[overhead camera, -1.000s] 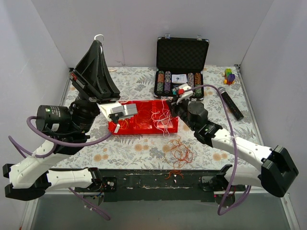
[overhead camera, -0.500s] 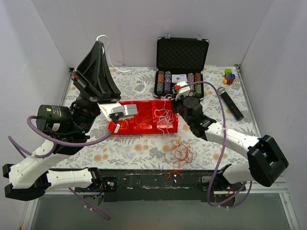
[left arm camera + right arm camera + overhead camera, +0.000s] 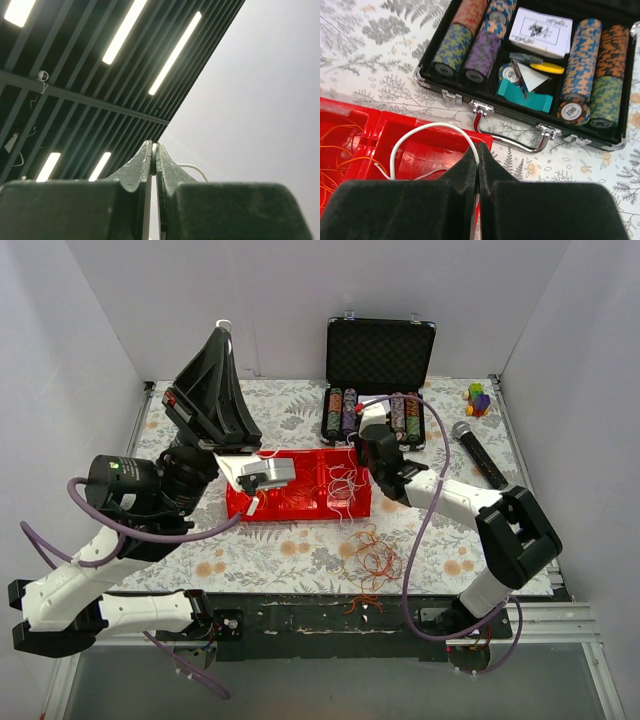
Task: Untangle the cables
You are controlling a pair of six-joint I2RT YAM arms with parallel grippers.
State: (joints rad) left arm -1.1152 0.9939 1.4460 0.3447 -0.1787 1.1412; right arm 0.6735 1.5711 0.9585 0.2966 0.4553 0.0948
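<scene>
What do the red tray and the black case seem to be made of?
Red tray: likely moulded plastic, glossy, since its walls shine. Black case: seemingly a hard shell with metal trim; the handle looks chromed steel, mirror-bright.

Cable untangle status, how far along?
Not done yet: one orange clump lies on the table, outside the red tray. In hand: the left jaws, raised high, and the right jaws, low at the tray's far edge, are each shut on a white strand. Left: white and orange loops in the tray look tangled, and the clump itself is not separated.
</scene>
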